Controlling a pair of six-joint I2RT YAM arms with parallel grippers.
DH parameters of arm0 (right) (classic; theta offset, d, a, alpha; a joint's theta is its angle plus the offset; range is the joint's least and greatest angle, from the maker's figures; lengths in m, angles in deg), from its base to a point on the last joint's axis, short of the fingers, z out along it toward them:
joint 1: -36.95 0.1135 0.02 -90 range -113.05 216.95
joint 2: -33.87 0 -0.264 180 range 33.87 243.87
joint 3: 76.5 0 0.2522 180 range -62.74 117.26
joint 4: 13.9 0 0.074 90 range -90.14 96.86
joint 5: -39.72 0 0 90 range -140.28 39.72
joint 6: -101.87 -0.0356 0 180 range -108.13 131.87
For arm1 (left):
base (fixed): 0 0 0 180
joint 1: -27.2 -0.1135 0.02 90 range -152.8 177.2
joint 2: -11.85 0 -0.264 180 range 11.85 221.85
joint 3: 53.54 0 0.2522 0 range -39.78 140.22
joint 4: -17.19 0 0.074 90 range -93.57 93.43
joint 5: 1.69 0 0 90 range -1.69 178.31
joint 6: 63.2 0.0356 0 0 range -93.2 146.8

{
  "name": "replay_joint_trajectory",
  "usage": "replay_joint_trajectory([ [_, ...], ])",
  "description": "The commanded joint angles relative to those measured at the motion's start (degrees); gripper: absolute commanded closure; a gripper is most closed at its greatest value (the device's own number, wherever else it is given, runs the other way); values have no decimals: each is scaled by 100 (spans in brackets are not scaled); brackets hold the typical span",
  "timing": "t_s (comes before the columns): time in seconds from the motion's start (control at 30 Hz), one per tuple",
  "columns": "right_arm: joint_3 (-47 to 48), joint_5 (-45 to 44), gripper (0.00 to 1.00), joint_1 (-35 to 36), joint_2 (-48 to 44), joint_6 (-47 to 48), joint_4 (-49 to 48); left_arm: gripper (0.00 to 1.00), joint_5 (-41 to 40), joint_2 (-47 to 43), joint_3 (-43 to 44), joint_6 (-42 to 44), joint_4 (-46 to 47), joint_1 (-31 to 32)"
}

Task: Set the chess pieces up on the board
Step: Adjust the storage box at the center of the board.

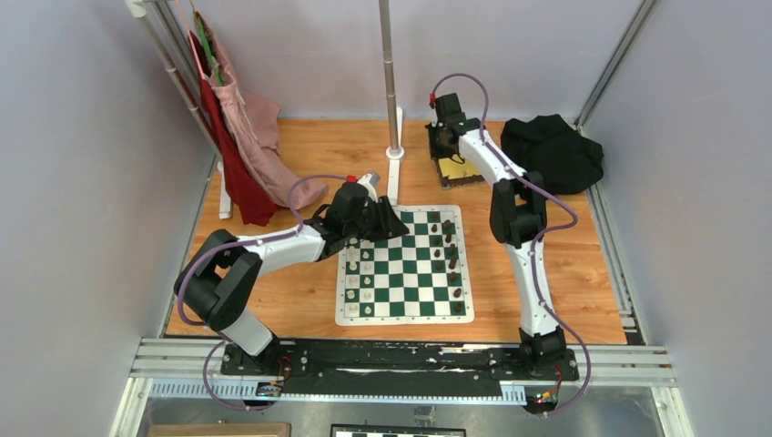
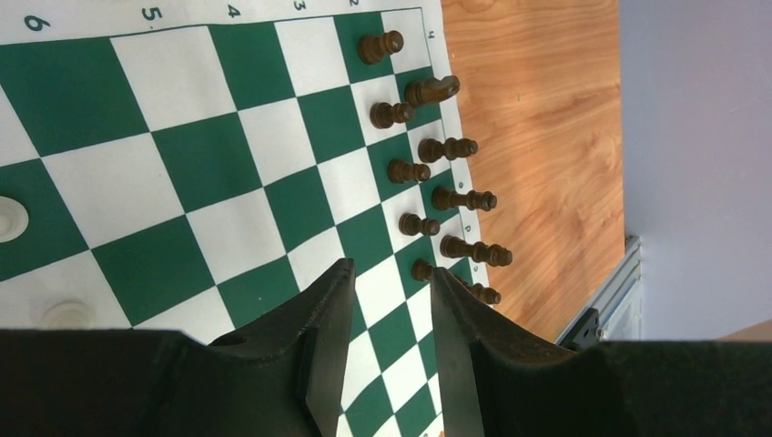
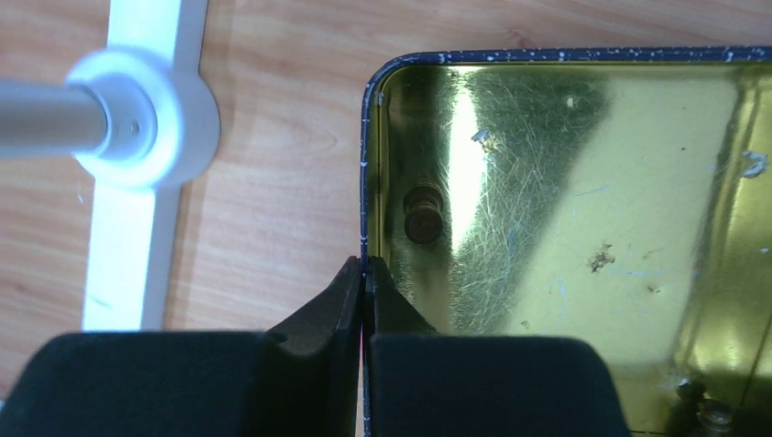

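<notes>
The green and white board [image 1: 401, 273] [image 2: 209, 155] lies flat at the table's middle. Several dark brown chess pieces [image 1: 449, 248] [image 2: 446, 196] stand in two columns along its right side. My left gripper [image 1: 393, 228] [image 2: 391, 269] hovers open over the board's far left part, with nothing between its fingers. My right gripper [image 1: 446, 146] [image 3: 364, 269] is at the back, shut on the left wall of the gold tin [image 1: 460, 170] [image 3: 592, 209]. One dark piece [image 3: 423, 214] lies inside the tin near that wall, and more pieces [image 3: 715, 414] show at its lower right corner.
Cream-white pieces [image 1: 353, 282] [image 2: 11, 218] stand along the board's left side. A white pole [image 1: 391, 91] with its base [image 3: 137, 118] stands just left of the tin. A black cloth [image 1: 551, 150] lies at the back right; red and pink garments [image 1: 241, 137] hang at the back left.
</notes>
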Motion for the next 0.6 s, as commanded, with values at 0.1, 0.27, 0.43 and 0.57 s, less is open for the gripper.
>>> replay_joint_trajectory([
  [0.1,730,-738,100,108,388,-1628,71,59,19,117,181,67,-74,31],
  [0.27,721,-1094,100,105,421,-2285,156,59,-58,126,274,83,-207,92],
  [0.43,693,-1207,100,78,453,-2434,152,59,-173,105,324,89,-313,198],
  [0.57,592,-906,86,66,408,-2271,36,59,-245,107,378,107,-383,261],
])
